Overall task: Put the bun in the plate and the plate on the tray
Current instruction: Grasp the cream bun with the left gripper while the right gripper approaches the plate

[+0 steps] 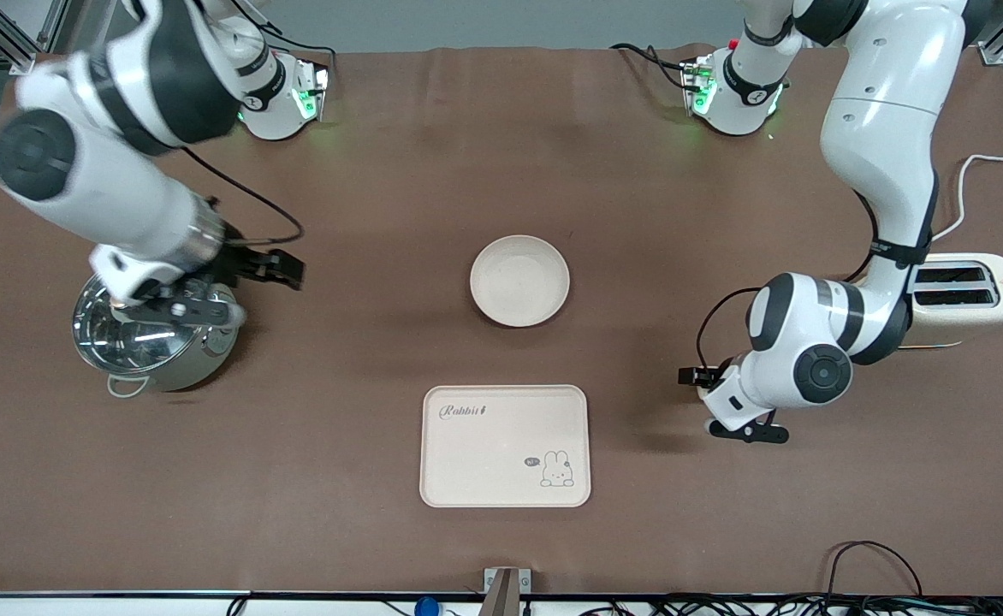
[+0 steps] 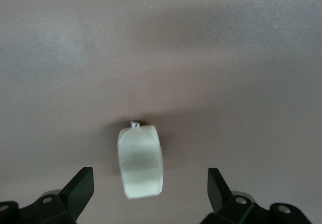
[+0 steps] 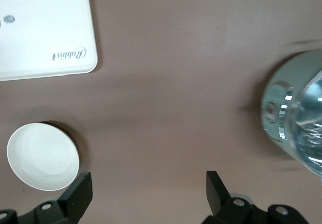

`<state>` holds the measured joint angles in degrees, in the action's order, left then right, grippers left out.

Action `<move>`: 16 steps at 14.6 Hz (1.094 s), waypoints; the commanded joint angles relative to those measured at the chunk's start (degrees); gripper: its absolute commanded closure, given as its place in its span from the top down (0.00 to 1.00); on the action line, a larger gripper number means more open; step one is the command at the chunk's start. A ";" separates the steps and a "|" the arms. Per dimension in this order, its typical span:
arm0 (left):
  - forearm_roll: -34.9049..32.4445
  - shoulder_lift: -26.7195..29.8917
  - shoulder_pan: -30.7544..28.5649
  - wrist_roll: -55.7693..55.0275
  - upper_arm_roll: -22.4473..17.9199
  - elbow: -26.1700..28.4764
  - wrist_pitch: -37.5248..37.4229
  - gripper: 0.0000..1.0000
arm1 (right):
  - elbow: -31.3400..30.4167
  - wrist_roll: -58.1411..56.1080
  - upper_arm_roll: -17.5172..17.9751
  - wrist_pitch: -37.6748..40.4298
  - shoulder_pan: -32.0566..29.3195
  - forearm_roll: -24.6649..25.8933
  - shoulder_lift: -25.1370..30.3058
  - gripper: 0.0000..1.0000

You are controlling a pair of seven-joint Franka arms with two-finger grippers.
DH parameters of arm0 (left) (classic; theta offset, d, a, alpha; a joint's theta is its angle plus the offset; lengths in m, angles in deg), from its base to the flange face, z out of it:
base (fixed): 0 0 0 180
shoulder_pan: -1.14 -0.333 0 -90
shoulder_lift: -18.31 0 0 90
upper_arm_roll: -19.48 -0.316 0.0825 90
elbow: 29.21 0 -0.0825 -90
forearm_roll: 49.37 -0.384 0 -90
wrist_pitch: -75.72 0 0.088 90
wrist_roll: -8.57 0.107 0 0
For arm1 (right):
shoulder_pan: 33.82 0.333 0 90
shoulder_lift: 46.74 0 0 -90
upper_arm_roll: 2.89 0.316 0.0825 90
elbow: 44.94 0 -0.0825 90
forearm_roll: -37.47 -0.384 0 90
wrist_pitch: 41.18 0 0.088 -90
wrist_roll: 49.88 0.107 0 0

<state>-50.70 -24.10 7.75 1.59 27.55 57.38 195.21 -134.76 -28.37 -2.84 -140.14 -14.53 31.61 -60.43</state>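
The bun (image 2: 141, 161) is a small pale cream piece lying on the brown table. It shows only in the left wrist view, and the left hand hides it in the front view. My left gripper (image 1: 734, 417) (image 2: 151, 183) hangs just above it, open, with one finger on each side and no contact. The round off-white plate (image 1: 519, 280) (image 3: 43, 156) sits empty at the table's middle. The cream "Rabbit" tray (image 1: 506, 446) (image 3: 43, 30) lies empty, nearer the front camera than the plate. My right gripper (image 1: 202, 299) (image 3: 148, 183) is open and empty, up beside the steel pot.
A steel pot with a glass lid (image 1: 152, 335) (image 3: 297, 118) stands toward the right arm's end of the table. A cream toaster (image 1: 972, 295) stands toward the left arm's end, beside the left arm's elbow, with its white cable (image 1: 981, 167) trailing off the table.
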 commanded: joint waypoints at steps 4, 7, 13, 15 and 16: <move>-0.96 0.32 -1.42 0.39 0.10 4.98 4.87 0.64 | -18.61 9.05 -0.66 -14.47 10.23 -2.13 4.79 1.00; -0.96 0.58 -1.07 -0.23 0.10 4.81 4.71 0.37 | -28.46 10.03 -0.57 -23.97 12.09 -5.38 7.27 1.00; 1.59 1.55 2.08 -15.12 7.65 -1.69 -1.45 0.20 | -40.35 10.12 -0.57 -49.71 19.28 -17.49 5.96 1.00; 1.77 1.55 5.67 -24.61 8.71 -1.52 -1.45 0.20 | -40.97 10.12 -0.66 -57.28 23.50 -23.21 1.75 1.00; 1.77 1.37 7.96 -29.36 8.89 -1.34 -1.45 0.21 | -40.80 10.03 -0.66 -59.48 24.30 -23.93 -0.62 1.00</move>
<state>-49.80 -22.62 11.89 -20.00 36.61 55.93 194.51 -174.67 -18.63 -2.84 -194.35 6.72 11.23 -57.56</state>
